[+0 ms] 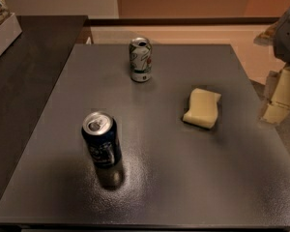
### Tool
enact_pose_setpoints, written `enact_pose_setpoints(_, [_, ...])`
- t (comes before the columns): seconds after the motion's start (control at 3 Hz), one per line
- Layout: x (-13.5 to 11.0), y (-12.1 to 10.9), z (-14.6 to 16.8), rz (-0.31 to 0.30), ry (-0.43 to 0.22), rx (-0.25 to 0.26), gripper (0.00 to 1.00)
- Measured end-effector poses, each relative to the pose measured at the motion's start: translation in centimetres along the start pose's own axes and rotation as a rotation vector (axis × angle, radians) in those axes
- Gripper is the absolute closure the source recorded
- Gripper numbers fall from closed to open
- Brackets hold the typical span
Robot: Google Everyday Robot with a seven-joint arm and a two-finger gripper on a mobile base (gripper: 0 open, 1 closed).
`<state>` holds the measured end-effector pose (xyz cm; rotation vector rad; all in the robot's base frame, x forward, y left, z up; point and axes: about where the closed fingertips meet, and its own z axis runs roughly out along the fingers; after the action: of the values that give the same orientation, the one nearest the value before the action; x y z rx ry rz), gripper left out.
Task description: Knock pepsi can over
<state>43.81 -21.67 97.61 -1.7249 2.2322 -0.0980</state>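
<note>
The pepsi can (101, 139) is dark blue with a silver top. It stands upright on the grey table (183, 178), at the front left. My gripper (282, 94) is at the right edge of the view, beyond the table's right side. It is far from the can and touches nothing on the table.
A white-silver can with green and red marks (140, 59) stands upright at the back middle. A yellow sponge (202, 108) lies right of centre. A dark counter (24, 81) adjoins the table on the left, with a white box (2, 30) at its far end.
</note>
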Motion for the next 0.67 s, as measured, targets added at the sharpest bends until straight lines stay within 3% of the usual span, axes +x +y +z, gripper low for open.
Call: enact_pose_setpoints(0.67, [-0.47, -0.1, -0.26, -0.018, -0.023, -0.008, 0.0])
